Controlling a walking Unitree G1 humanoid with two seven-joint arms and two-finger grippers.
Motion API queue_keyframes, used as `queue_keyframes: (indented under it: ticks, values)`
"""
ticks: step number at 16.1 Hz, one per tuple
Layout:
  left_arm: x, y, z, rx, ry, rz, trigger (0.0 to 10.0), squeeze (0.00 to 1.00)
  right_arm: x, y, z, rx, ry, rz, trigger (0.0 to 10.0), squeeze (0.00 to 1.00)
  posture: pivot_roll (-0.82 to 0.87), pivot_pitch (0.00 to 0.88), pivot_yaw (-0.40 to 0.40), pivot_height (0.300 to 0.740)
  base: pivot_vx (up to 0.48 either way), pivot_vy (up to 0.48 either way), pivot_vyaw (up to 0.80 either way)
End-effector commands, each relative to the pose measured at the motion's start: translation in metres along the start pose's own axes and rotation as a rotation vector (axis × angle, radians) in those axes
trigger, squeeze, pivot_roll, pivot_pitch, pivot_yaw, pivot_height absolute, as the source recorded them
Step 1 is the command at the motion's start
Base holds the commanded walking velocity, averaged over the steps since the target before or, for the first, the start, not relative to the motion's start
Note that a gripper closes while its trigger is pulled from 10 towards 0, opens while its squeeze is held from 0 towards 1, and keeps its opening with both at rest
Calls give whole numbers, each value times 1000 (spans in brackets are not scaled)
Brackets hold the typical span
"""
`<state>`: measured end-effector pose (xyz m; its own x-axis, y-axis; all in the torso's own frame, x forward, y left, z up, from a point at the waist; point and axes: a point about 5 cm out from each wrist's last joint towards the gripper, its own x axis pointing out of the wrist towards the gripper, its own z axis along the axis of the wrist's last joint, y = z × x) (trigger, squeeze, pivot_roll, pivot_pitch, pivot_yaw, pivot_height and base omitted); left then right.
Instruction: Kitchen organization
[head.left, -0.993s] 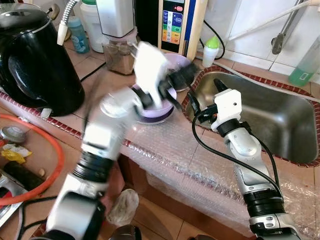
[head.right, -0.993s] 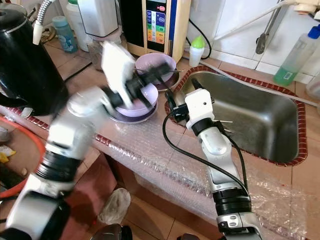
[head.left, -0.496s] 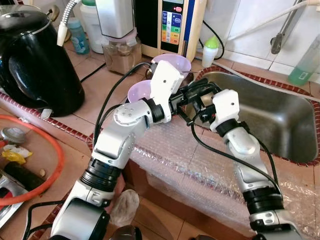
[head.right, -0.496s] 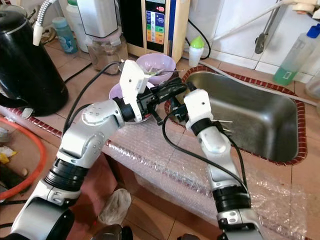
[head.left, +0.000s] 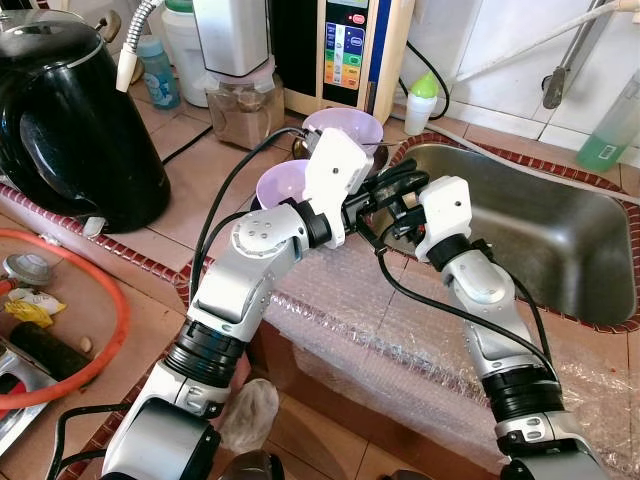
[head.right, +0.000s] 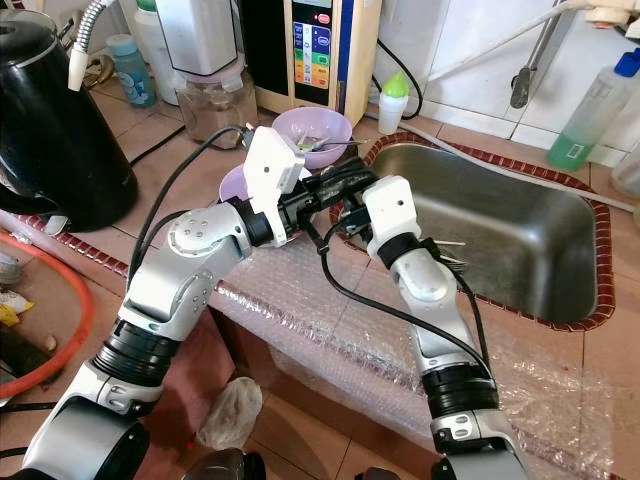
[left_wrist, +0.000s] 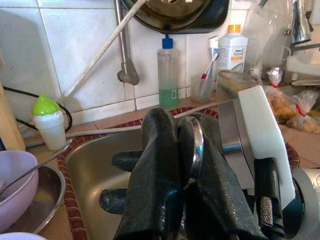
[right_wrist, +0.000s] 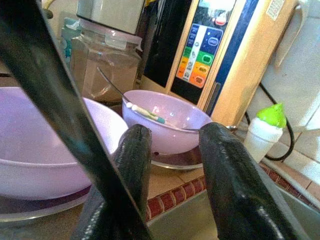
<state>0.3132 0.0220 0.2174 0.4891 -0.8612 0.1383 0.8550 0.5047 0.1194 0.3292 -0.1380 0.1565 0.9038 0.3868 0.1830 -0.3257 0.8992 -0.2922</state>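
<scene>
Black kettle (head.left: 70, 120) at 9 o'clock on the desk (head.left: 180, 150), untouched. Two purple bowls remain out: near bowl (head.left: 285, 185) at centre, far bowl (head.right: 312, 127) at 12 o'clock, with a utensil lying in it. Left gripper (head.left: 395, 185) hangs over the sink (head.left: 560, 240) rim, fingers (left_wrist: 160, 165) clamped together on a thin metal piece (left_wrist: 196, 145), possibly a spoon. Right gripper (right_wrist: 172, 170) meets it there, fingers apart, empty. Judgement: early stage; the bowls are not yet cleared, sink basin at 3 o'clock has some utensils in it.

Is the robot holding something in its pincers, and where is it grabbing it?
The left pincer pinches a thin metal thing by its rim, above the sink; what it is cannot be told. The right pincer is open and holds nothing.
</scene>
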Motion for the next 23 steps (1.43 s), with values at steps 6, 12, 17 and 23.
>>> queue_keyframes:
  ticks: [6,12,17,23]
  values:
    - [-12,25,-5,89,40,123,0,0,-4,-16,-5,34,32,-59,0,0,-19,19,39,740,0,0,0]
    - [-17,36,-5,192,40,208,0,0,1,-18,-2,8,19,-28,0,0,-8,20,35,740,0,0,0]
    - [-17,31,-12,181,54,175,8980,1000,10,-25,1,-73,7,-8,0,0,-6,23,39,740,0,0,0]
    - [-32,24,-26,159,118,113,10000,1000,31,-50,1,-186,30,-27,0,0,23,48,44,740,0,0,0]
